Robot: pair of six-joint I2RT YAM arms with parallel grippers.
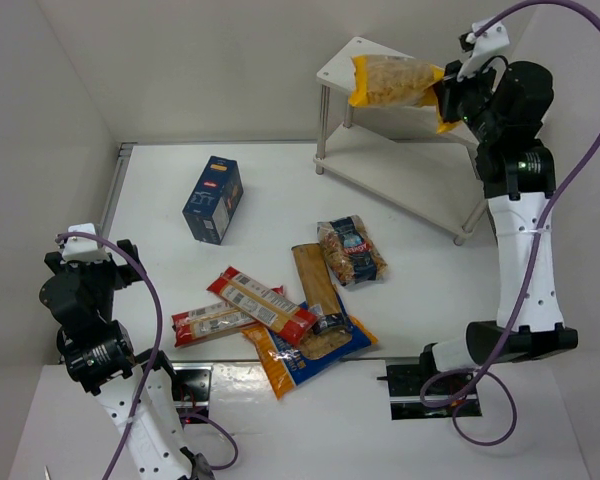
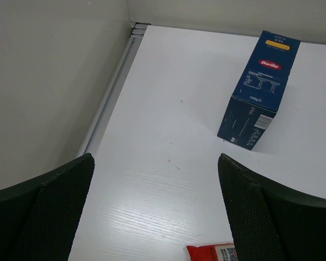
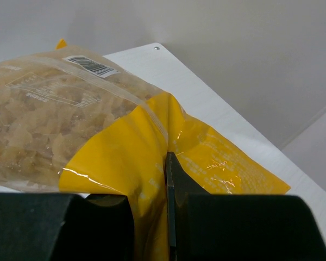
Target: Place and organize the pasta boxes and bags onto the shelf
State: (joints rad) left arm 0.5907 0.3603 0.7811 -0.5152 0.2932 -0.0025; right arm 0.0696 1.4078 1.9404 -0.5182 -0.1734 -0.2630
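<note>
Carton (image 1: 212, 199), one, blue — yellow bag (image 1: 390, 80), one, pinched by right end effector (image 3: 168, 182), left end effector (image 2: 156, 163) parted

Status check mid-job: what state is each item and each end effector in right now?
shelf: upright.
yellow bag: pinched at one end by the right end effector, over the shelf's top tier.
right end effector: shut on the yellow bag.
left end effector: open, holding nothing.
blue carton: on the table, untouched.
spaghetti packs: lying flat, overlapping.
orange-and-blue bag: flat beneath them.
small clear bag: lying on the table.
</note>
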